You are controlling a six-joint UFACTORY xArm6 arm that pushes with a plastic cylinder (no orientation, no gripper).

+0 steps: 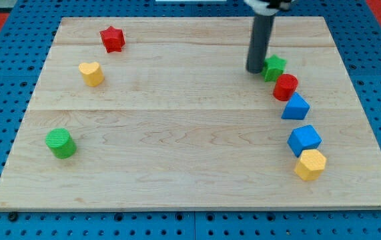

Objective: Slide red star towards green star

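Note:
The red star lies near the view's top left of the wooden board. The green star lies at the upper right. My tip rests on the board just left of the green star, touching or nearly touching it, and far to the right of the red star.
A yellow heart-shaped block sits below the red star. A green cylinder is at the lower left. Below the green star run a red cylinder, a blue triangular block, a blue cube and a yellow hexagonal block.

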